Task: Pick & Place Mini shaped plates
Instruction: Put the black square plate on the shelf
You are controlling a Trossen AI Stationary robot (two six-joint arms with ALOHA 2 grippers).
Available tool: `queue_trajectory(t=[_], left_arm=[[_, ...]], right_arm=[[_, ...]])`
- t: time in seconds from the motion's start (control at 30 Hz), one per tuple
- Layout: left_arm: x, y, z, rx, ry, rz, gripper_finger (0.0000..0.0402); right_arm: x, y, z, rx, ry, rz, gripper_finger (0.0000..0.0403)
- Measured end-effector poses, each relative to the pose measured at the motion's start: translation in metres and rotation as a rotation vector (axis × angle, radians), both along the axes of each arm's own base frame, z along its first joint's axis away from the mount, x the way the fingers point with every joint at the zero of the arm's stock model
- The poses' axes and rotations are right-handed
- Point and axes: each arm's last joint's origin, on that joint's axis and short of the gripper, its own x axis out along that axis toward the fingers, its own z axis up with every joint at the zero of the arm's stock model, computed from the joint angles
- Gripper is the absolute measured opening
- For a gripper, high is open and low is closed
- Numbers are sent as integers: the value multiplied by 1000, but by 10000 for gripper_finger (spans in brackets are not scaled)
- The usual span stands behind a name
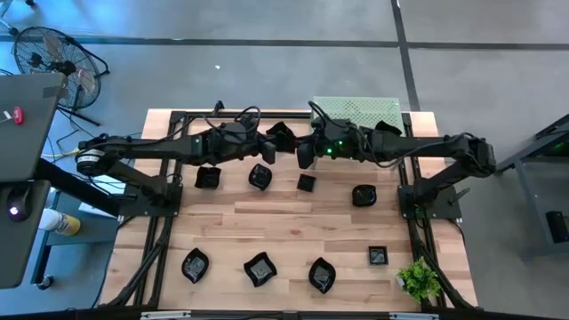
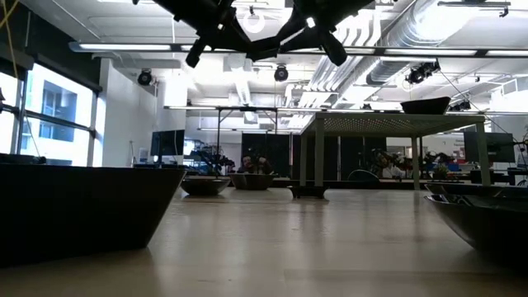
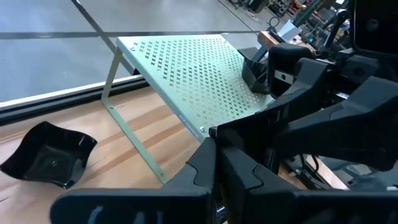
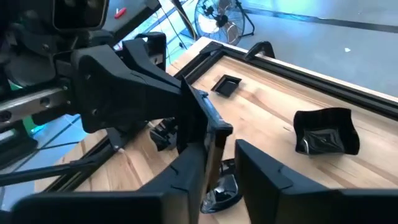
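Several small glossy black plates lie flat on the wooden table: a far row (image 1: 260, 176) (image 1: 307, 183) (image 1: 364, 195) and a near row (image 1: 260, 268) (image 1: 322, 275). One more plate (image 3: 255, 71) rests on top of the stand. Both arms reach in above the table's far middle, high over the plates. My left gripper (image 1: 284, 145) (image 3: 216, 162) is shut with the edge of a plate between its fingers. My right gripper (image 1: 304, 154) (image 4: 222, 155) is open, its tips right beside the left gripper's tips. Through its gap a plate (image 4: 221, 186) shows on the table below.
A pale green perforated stand (image 1: 356, 111) (image 3: 193, 74) stands on thin legs at the far edge, right of centre. A small green plant (image 1: 418, 280) sits at the near right corner. A black frame (image 1: 160, 222) runs along the table's sides. The wood between the two plate rows (image 1: 284, 222) is bare.
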Motion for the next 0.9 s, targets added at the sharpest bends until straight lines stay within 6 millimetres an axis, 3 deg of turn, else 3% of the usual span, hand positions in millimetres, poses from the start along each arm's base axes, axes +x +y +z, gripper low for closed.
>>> queue_trajectory(t=[0.17, 0.3, 0.53, 0.67, 0.77, 0.9], left_arm=[[0, 0, 2, 21, -11, -27, 6], [1, -1, 6, 29, -8, -40, 15], [-12, 0, 36, 75, -21, -62, 118], [-27, 3, 49, 142, -19, -81, 156], [-36, 3, 52, 186, 15, -102, 128], [-37, 0, 48, 240, 37, -188, 34]], right_arm=[[-1, -1, -1, -6, 7, -23, 10], [-3, -4, 1, 18, -5, -49, 14], [-25, -17, 16, 40, -16, -102, 4], [-59, -31, 22, 107, 71, -173, 8], [-88, -44, 20, 206, 175, -230, 3], [-115, -63, 8, 324, 337, -286, 6]])
